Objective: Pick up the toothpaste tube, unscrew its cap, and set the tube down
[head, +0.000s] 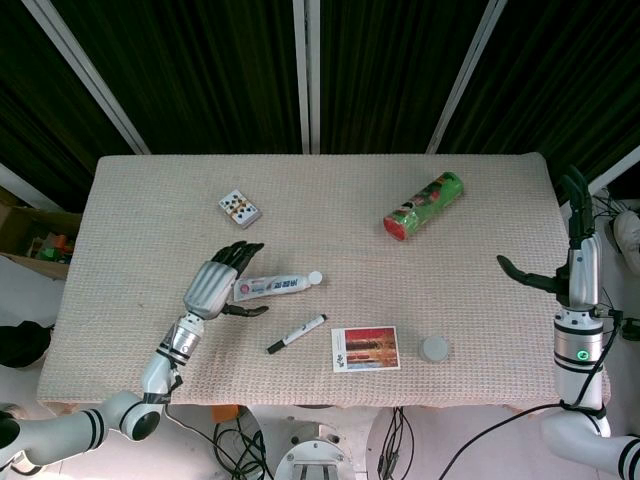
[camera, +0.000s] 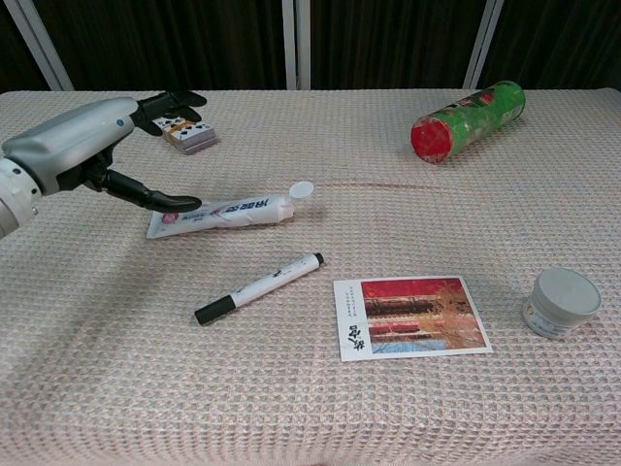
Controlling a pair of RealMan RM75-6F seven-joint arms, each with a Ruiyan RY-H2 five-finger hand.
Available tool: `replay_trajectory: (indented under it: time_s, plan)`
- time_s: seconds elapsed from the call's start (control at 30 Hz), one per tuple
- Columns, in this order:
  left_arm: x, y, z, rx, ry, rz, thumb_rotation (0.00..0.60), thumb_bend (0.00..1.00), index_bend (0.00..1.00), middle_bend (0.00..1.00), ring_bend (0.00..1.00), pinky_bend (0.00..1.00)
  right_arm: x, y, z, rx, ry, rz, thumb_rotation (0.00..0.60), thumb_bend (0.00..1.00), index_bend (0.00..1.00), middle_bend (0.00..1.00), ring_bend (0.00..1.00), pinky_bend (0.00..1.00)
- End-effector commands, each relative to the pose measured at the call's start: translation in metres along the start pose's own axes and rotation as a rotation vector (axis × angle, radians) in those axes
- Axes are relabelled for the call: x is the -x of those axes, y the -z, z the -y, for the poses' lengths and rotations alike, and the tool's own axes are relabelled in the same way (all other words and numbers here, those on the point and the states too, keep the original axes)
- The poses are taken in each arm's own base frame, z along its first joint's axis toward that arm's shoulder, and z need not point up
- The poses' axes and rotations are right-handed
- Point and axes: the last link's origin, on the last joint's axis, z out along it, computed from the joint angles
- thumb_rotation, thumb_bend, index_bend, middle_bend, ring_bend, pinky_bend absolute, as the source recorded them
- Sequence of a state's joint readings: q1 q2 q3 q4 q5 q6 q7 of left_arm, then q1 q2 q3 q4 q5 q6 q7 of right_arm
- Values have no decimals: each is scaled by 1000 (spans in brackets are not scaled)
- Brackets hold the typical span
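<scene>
The white toothpaste tube (head: 270,287) (camera: 225,213) lies flat on the table, its round white cap (head: 315,278) (camera: 303,190) pointing right. My left hand (head: 215,282) (camera: 92,146) hovers over the tube's flat left end with fingers spread and thumb reaching toward the tube; it holds nothing. My right hand (head: 570,250) stands upright at the table's right edge, fingers apart and empty, seen only in the head view.
A black-capped white marker (head: 297,334) (camera: 258,287) lies just in front of the tube. A photo card (head: 366,349) (camera: 409,316) and a small grey jar (head: 434,349) (camera: 561,302) sit front right. A green can (head: 423,204) (camera: 468,120) and a card deck (head: 240,208) (camera: 187,136) lie further back.
</scene>
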State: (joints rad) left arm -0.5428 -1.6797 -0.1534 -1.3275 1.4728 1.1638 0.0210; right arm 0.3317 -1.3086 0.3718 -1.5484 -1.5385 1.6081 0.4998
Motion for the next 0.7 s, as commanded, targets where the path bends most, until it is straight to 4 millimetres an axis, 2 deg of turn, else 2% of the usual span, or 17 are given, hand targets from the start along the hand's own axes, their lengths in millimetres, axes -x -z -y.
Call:
replay_trajectory:
  time_s: [0.03,0.23,0.37,0.43,0.53,0.7]
  plan:
    - [0,0,0,1,-3,-1,348,32,85,130,94,183,0,1,0,-10,-2,9,357,116,0,0,0,0]
    - [0,-2,-2,-5,-16,3,364,32,102,133,106,190,2,4,-4,-2,-5,15,357,141,0,0,0,0]
    - [2,-8,-4,-18,-24,11,370,33,197,202,187,273,2,6,-6,2,-4,14,359,146,0,0,0,0]
    - [4,-13,-6,-23,-30,29,370,64,242,255,229,320,2,7,-7,5,-5,16,358,148,0,0,0,0]
    - [9,-23,-10,-29,-16,71,362,158,306,321,275,370,0,9,-9,5,0,17,357,151,0,0,0,0]
    - [17,-36,-15,-40,-32,111,308,168,339,357,305,406,-5,10,-11,6,9,3,356,157,0,0,0,0]
